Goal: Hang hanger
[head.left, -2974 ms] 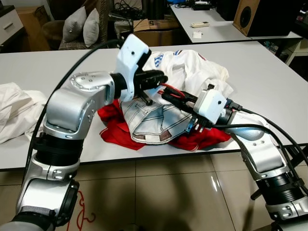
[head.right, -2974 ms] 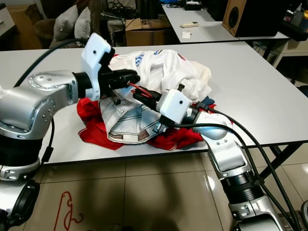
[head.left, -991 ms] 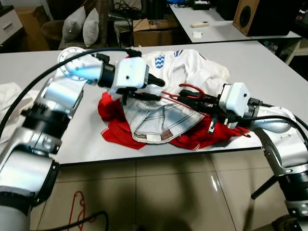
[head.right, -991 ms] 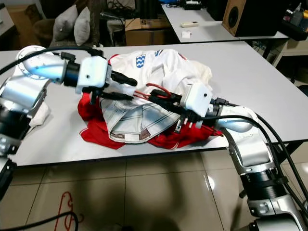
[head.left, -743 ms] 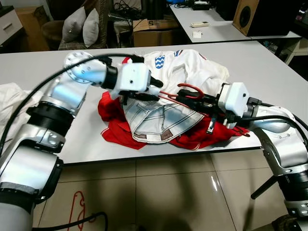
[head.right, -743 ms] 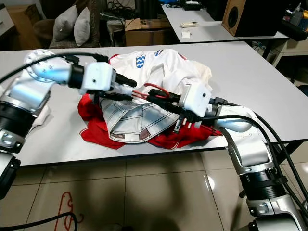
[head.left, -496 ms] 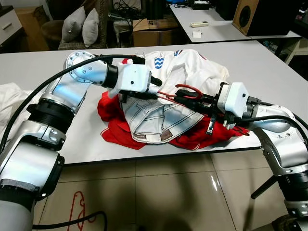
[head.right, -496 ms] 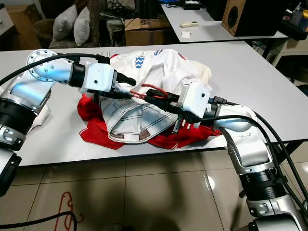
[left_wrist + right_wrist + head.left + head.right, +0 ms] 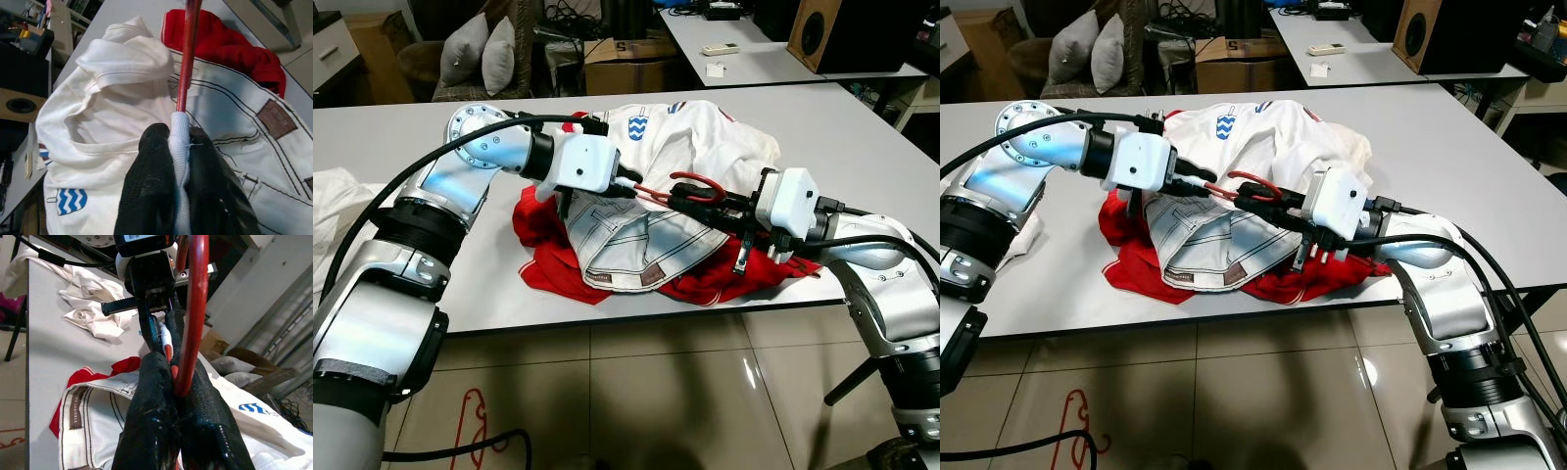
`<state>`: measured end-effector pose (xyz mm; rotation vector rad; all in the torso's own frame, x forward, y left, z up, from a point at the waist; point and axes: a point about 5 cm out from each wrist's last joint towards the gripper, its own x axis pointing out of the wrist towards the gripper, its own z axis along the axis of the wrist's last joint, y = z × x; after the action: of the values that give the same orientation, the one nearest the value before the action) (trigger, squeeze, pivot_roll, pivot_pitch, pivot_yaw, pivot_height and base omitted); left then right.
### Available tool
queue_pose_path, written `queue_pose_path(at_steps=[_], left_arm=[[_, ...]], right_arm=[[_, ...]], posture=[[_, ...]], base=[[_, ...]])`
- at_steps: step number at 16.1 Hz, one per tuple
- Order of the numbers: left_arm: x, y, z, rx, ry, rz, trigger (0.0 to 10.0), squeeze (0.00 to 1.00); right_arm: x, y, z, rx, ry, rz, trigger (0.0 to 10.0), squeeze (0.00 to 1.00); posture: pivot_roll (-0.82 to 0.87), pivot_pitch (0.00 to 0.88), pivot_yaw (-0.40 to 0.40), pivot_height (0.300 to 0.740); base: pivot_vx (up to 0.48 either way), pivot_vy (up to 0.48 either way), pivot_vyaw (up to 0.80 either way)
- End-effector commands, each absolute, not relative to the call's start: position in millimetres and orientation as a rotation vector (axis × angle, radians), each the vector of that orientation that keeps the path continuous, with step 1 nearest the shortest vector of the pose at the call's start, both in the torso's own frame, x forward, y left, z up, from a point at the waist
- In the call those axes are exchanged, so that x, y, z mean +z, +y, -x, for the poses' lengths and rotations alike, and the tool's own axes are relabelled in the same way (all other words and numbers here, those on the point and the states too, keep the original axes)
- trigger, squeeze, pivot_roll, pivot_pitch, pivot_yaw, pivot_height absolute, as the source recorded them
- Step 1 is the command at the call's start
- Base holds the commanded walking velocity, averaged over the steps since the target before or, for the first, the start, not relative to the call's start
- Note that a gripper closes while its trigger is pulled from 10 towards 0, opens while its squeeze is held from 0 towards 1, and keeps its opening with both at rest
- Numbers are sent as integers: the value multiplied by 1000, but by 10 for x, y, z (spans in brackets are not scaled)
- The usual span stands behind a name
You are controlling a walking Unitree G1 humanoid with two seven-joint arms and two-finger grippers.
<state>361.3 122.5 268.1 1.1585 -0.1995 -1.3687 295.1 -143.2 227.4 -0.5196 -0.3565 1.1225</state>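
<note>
A: Left eye view first: where is the hanger (image 9: 690,188)?

B: It is in the air just above the pile of clothes (image 9: 651,220), between the two arms. The pile lies in the middle of the white surface (image 9: 862,166). The left tool (image 9: 628,188) is clenched on one thin end of the hanger, with a bit of white cloth (image 9: 180,134) pinched in together with it; the left wrist view shows this well. The right tool (image 9: 690,203) is clenched on the red curved part, and in the right wrist view the red loop (image 9: 193,308) passes between its two fingers.

A: How do you think it will handle?

B: I judge it light and stiff, a thin red bar. It looks smooth, so it may turn or slip inside a narrow grip. It will not bend much, but I think a thin hanger can snap if the two arms pull against each other.

A: And the best place to hold?

B: Probably the straight part near the hook, so the hook stays free for hanging. The pinched cloth is soft and is wrapped round the hanger's end, so that end needs care.

A: Where should it hang?

B: I cannot see any rail or rod.
</note>
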Motion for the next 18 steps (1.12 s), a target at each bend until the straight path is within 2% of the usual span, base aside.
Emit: queue_pose_path(at_steps=[1, 6, 7, 11, 12, 15, 18], left_arm=[[2762, 1213, -3622, -1366, -212, -1188, 0, 0], [2740, 1201, -3620, -1384, -219, -1139, 0, 0], [2738, 1200, -3626, -1378, -220, -1123, 0, 0], [2749, 1245, -3692, -1295, -214, -1083, 0, 0], [2751, 1269, -3728, -1243, -213, -1062, 0, 0], [2712, 1324, -3783, -1163, -183, -1034, 0, 0], [2702, 1359, -3875, -1038, -163, -970, 0, 0]], right_arm=[[2356, -1417, -2942, 1136, -382, 531, 10000, 0], [2357, -1441, -2957, 1121, -371, 535, 10000, 0], [2366, -1459, -2978, 1099, -372, 539, 10000, 1000], [2468, -1612, -2997, 1061, -374, 542, 10000, 1000], [2573, -1729, -2973, 1030, -387, 521, 10000, 1000], [2876, -1986, -2855, 954, -464, 415, 10000, 1000], [3179, -2134, -2734, 873, -605, 201, 10000, 1000]], posture=[[-46, 0, 61, 740], [-44, 0, 62, 740], [-43, 0, 62, 740], [-41, 0, 66, 740], [-41, 0, 64, 740], [-47, 0, 67, 740], [-55, 0, 75, 740]], base=[[0, 0, 0], [0, 0, 0], [0, 0, 0], [0, 0, 0], [0, 0, 0], [0, 0, 0], [0, 0, 0]])
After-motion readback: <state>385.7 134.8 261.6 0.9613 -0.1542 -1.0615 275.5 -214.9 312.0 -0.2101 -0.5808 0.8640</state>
